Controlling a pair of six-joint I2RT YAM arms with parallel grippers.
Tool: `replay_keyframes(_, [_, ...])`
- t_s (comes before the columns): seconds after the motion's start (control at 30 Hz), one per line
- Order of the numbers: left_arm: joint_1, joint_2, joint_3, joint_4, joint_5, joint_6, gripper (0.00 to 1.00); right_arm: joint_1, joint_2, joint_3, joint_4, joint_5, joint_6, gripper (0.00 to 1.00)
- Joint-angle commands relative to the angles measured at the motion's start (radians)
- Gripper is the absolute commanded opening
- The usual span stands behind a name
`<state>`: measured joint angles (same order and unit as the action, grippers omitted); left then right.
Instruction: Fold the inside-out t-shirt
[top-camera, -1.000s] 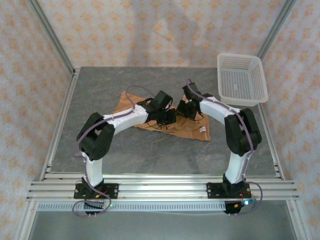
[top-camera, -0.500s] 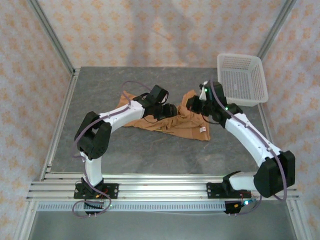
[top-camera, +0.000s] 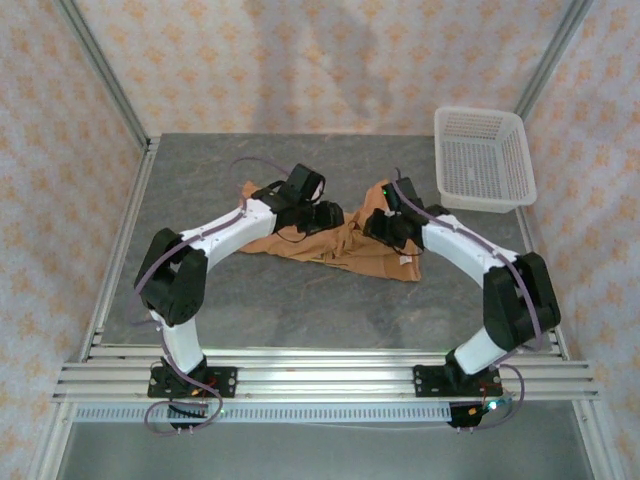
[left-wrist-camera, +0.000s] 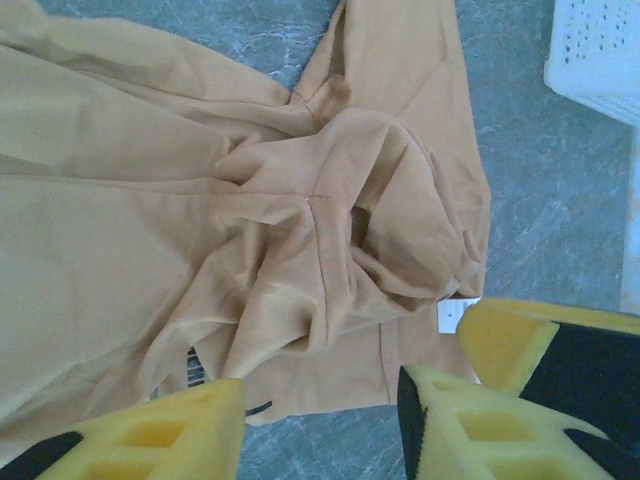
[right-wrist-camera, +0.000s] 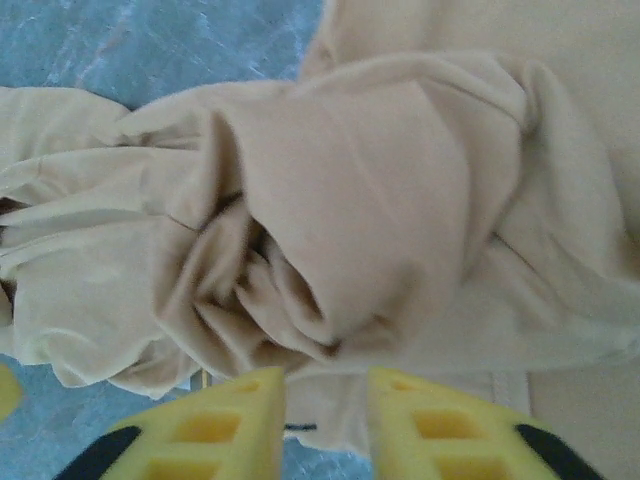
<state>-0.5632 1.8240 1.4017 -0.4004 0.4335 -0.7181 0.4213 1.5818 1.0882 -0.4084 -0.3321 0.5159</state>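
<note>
Honestly, left hand (left-wrist-camera: 320, 388) and right hand (right-wrist-camera: 326, 385) hover released over the bunched inside-out t-shirt (top-camera: 352, 250): spreading-out step, I'd say, so pinch corners next.

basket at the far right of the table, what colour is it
White, with small holes all over; the top external view shows the basket best.

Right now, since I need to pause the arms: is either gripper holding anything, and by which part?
Nothing is held. The left gripper and right gripper both stand open above the crumpled orange-tan cloth t-shirt, no fabric pinched in either.
</note>
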Motion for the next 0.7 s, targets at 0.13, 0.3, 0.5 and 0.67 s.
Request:
replay_keyframes(0.13, [-0.019, 0.111, 0.040, 0.020, 0.004, -0.016, 0.55, 0.007, 0.175, 0.144, -0.114, 0.072, 0.001, 0.37])
replay_keyframes(0.3, [-0.020, 0.215, 0.124, 0.031, 0.007, -0.026, 0.48, 0.007, 0.207, 0.157, -0.113, 0.080, 0.016, 0.39])
replay_keyframes(0.5, [-0.012, 0.275, 0.202, -0.014, 0.006, -0.011, 0.00, -0.001, 0.229, 0.170, -0.131, 0.091, -0.010, 0.00])
replay_keyframes(0.67, [0.021, 0.164, 0.141, -0.047, -0.022, 0.023, 0.00, -0.059, 0.101, 0.094, -0.146, 0.112, -0.057, 0.00])
